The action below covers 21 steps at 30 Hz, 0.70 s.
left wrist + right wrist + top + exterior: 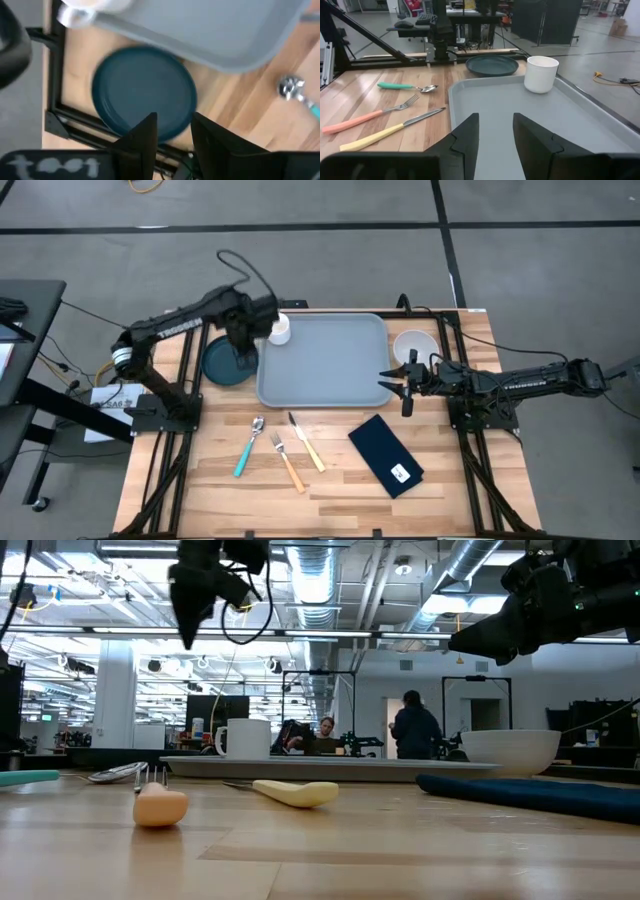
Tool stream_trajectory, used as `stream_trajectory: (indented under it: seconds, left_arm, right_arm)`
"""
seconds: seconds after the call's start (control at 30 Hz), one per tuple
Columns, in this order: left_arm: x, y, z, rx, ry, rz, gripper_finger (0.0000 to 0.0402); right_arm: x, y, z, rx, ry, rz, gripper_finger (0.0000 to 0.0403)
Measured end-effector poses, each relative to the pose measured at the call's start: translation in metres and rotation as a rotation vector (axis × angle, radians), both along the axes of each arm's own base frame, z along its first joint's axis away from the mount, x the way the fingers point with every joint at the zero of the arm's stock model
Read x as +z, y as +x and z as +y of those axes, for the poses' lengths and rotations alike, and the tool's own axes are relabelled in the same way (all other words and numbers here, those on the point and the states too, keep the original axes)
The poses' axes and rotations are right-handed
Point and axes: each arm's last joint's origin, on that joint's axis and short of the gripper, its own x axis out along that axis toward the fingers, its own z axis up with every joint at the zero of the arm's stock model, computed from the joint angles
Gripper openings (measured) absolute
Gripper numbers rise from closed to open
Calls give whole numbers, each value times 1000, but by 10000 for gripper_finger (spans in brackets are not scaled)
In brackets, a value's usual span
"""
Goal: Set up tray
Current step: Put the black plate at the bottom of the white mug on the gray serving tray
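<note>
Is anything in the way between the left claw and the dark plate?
Nothing visible. The left gripper hangs open right above the dark plate, which lies bare on the table beside the tray. The white mug stands on the tray's corner, off to the side.

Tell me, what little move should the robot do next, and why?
Probably the left tool should drop down onto the dark teal plate and grip its rim. It hovers open right above that plate, which lies on the table beside the tray. The white mug already sits in the tray's corner, so the plate looks next. The right tool waits open at the tray's other edge.
</note>
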Motion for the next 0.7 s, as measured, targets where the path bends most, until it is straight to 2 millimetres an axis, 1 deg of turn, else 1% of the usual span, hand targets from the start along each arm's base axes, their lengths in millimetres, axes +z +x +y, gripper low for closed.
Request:
stream_trajectory:
  seconds: [0.1,0.17,0.3,0.37,0.43,0.53,0.7]
  left_arm:
    - [-17,-9,-18,7,1,32,107]
    - [-29,-15,-29,17,14,6,107]
    - [-58,-28,-54,-67,15,-40,107]
    - [-71,-35,-61,-106,28,-72,107]
    - [-84,-40,-64,-111,56,-125,107]
    - [-101,-44,-62,-74,66,-218,107]
    - [-126,-52,-60,-37,79,-186,107]
  right_arm:
    - [0,0,0,0,0,0,113]
    - [0,0,0,0,0,0,113]
    - [0,0,0,0,0,2,113]
    - [0,0,0,0,0,2,113]
    - [0,0,0,0,0,2,113]
    - [0,0,0,1,-4,1,113]
    - [0,0,0,1,-8,2,113]
